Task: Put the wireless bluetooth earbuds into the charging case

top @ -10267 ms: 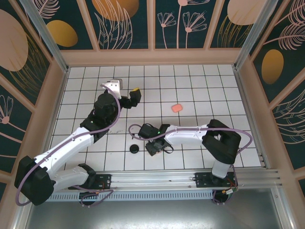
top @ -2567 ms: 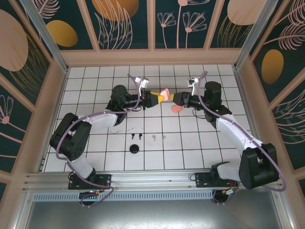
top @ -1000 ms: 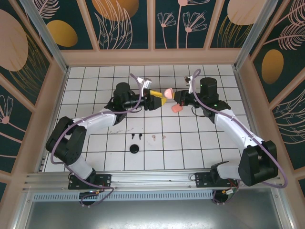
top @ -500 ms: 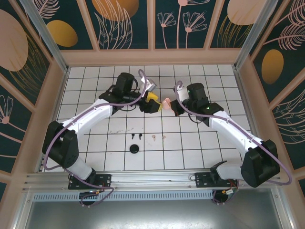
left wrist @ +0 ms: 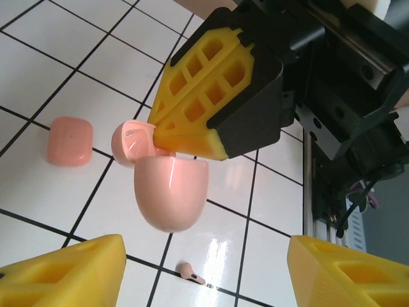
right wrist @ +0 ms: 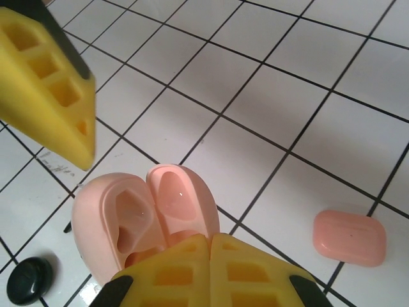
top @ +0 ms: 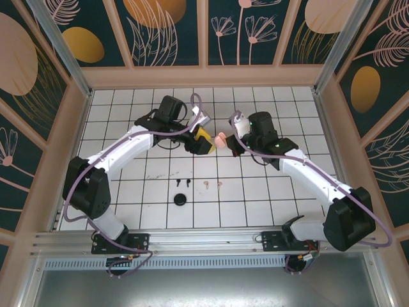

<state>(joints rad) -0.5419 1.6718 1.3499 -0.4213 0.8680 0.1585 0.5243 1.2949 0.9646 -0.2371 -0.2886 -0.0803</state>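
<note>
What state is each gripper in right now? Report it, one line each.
Left gripper: open, holding nothing.
Right gripper: closed on the opened pale pink plastic charging case.

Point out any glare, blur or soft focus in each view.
Left wrist: glare on the tile below the open pink case, and its own fingers are blurred. Right wrist: a small highlight inside the case. Top external: even light, sharp throughout.

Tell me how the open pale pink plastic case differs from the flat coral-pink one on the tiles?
The pale pink egg-shaped case is hinged open, pinched by the right gripper. The coral-pink rounded case is closed, lying flat on the white tiles, untouched. Both are smooth pink plastic.
</note>
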